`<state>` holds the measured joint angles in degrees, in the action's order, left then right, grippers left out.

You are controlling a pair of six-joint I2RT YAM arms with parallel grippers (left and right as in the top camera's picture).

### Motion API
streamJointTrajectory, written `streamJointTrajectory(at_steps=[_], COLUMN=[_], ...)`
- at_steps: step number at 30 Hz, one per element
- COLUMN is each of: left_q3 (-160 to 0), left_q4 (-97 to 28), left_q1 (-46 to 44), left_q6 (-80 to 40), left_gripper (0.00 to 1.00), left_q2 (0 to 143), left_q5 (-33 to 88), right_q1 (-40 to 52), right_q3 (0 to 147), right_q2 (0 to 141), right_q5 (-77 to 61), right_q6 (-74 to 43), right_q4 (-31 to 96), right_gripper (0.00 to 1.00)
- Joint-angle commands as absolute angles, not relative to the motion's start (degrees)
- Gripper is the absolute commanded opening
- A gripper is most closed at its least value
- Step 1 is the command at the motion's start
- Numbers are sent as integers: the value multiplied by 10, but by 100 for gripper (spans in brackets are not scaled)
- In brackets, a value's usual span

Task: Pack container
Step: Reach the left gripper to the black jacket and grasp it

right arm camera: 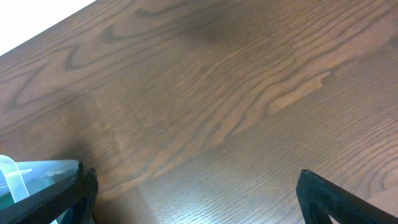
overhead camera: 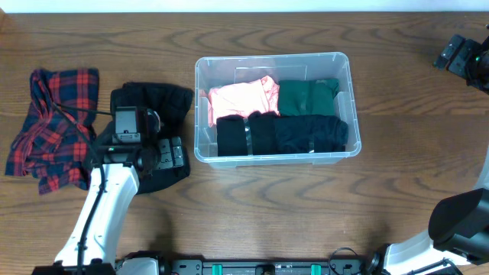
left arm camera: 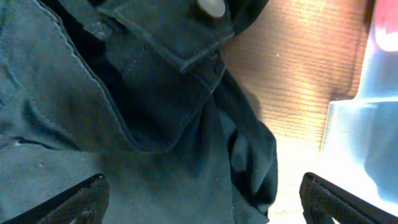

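Observation:
The clear plastic container [overhead camera: 202, 145] stands mid-table and holds folded pink [overhead camera: 243, 98], green [overhead camera: 307, 97] and black [overhead camera: 279, 134] clothes. A black garment [overhead camera: 157, 101] with a pale button lies just left of it. My left gripper [overhead camera: 136, 126] is open right above that garment, which fills the left wrist view [left arm camera: 124, 124]; the container's corner shows there too [left arm camera: 360, 143]. A red plaid shirt [overhead camera: 53, 126] lies at the far left. My right gripper [overhead camera: 464, 57] is open and empty over bare wood at the far right.
The wooden table [overhead camera: 252, 214] runs to a pale back edge. The container's corner [right arm camera: 25, 174] shows at the left of the right wrist view. The right arm's base [overhead camera: 458, 221] stands at the front right.

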<state>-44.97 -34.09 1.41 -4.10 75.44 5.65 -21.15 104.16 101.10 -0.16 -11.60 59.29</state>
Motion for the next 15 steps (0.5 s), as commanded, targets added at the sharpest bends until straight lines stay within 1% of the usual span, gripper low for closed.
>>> streamJointTrajectory(at_steps=[1, 11, 12, 14, 15], left_q3=[-456, -456, -456, -456, -456], left_q4=[-343, -314, -309, -299, -296], left_q1=[17, 17, 17, 17, 17], left_q6=[-39, -40, -40, -44, -48], left_gripper=[98, 98, 95, 73, 58], left_q2=[780, 880, 884, 887, 887], left_q5=[60, 38, 37, 35, 33], right_q1=[-214, -214, -214, -214, -214], right_q3=[1049, 1049, 1049, 1049, 1049], right_q2=[1009, 1009, 1009, 1009, 1009], right_q5=[2, 2, 2, 2, 2], right_q6=[-124, -124, -124, -124, -124], right_q4=[594, 594, 594, 594, 594], right_gripper=[99, 99, 99, 99, 99])
